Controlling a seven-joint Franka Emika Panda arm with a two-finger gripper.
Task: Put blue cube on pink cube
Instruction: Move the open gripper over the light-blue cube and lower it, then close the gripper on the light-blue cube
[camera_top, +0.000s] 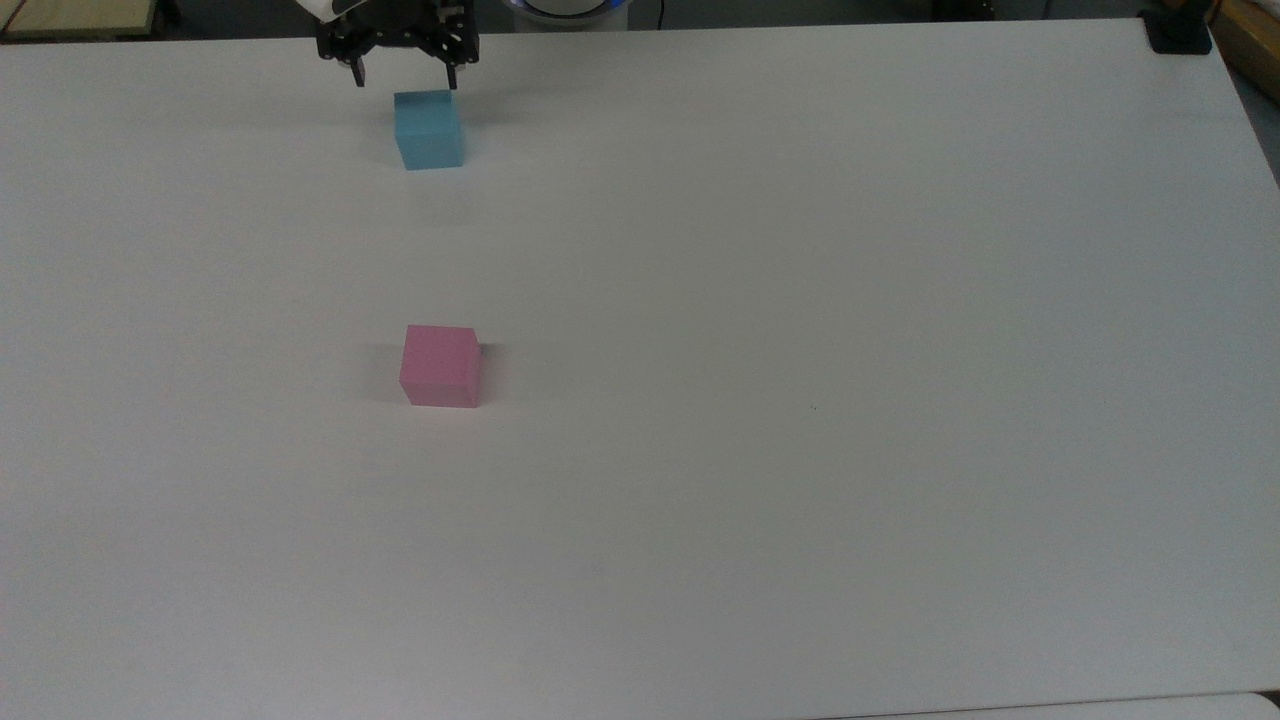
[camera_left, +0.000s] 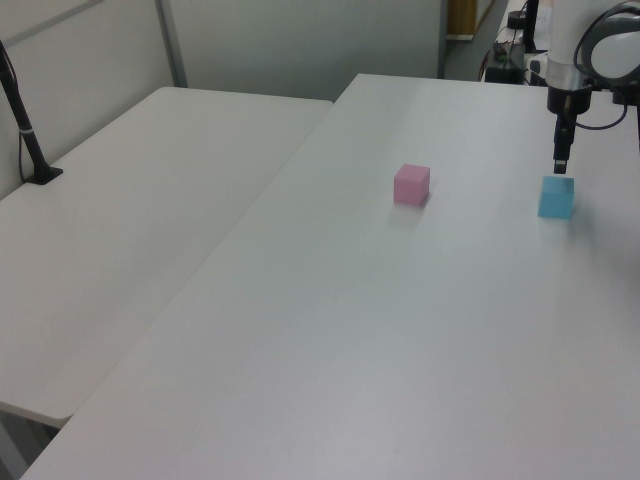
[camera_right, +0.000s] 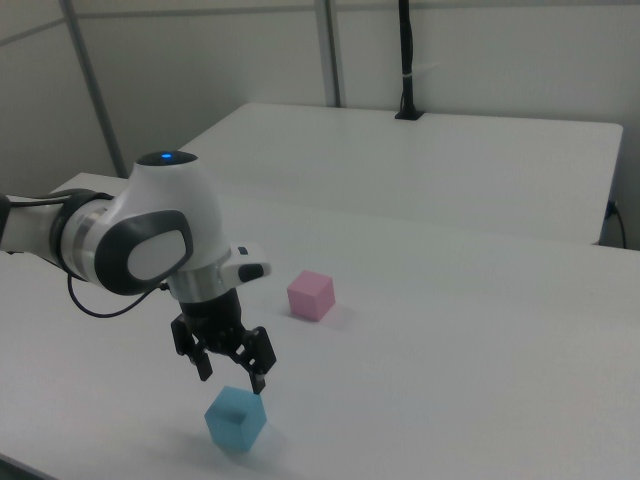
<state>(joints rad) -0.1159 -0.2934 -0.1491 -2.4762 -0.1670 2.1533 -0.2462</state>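
I have the gripper (camera_right: 229, 374) hanging just above the blue cube (camera_right: 236, 419) in the right view, its two black fingers (camera_right: 259, 377) spread apart and pointing down, with nothing between them. In the top view the gripper (camera_top: 403, 78) sits at the far edge of the white bench (camera_top: 800, 300), just beyond the blue cube (camera_top: 429, 129), and the fingers (camera_top: 452, 73) stand wider apart than the cube's top face. From the left view the gripper (camera_left: 561, 165) looks to end right over the blue cube (camera_left: 556, 197); I would say there is a small gap between fingertip and cube top, though from that angle I cannot be sure they are not touching.

The blue cube rests flat on the bench, on its own. The pink cube (camera_top: 440, 366) also rests flat on the bench, well apart from the blue one. In the top view it lies below the blue cube, almost in line with it. In the left view the pink cube (camera_left: 411, 185) is to the left view's left of the blue cube. In the right view the pink cube (camera_right: 311, 295) sits farther back and toward the right view's right of the blue one.

The arm's white and grey wrist (camera_right: 150, 235) carries a blue light on top in the right view. A second white table (camera_left: 130, 220) adjoins the bench at the left view's left, with a black post (camera_left: 25, 130) standing on it.
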